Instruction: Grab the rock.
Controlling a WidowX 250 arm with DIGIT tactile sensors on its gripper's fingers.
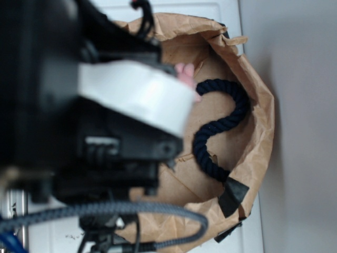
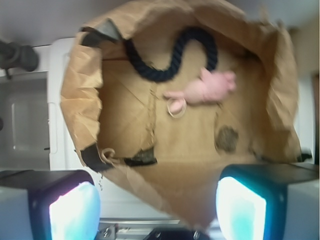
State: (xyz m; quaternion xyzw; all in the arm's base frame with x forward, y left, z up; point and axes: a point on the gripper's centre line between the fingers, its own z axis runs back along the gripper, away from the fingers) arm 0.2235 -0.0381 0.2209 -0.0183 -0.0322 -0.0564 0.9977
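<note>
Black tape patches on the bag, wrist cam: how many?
3: one tape patch on the paper bag rim upper left, one on the rim lower left, one just right of it. Others may be hidden by folds.

Gripper (image 2: 157, 210): hanging with jaws spread wide, nothing lying between them.
Fingers (image 2: 75, 210): sitting at either side.

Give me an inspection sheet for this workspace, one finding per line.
Surface: white top carrying an open brown paper bag.
Job's things: rock on the bag floor, untouched.
Clutter: pink plush toy, dark blue rope, black tape patches.
Grippers: gripper open above the bag, holding nothing.
Cables: braided grey cable under the arm.
Surroundings: grey wall; grey basin and metal rails beside the white top.
</note>
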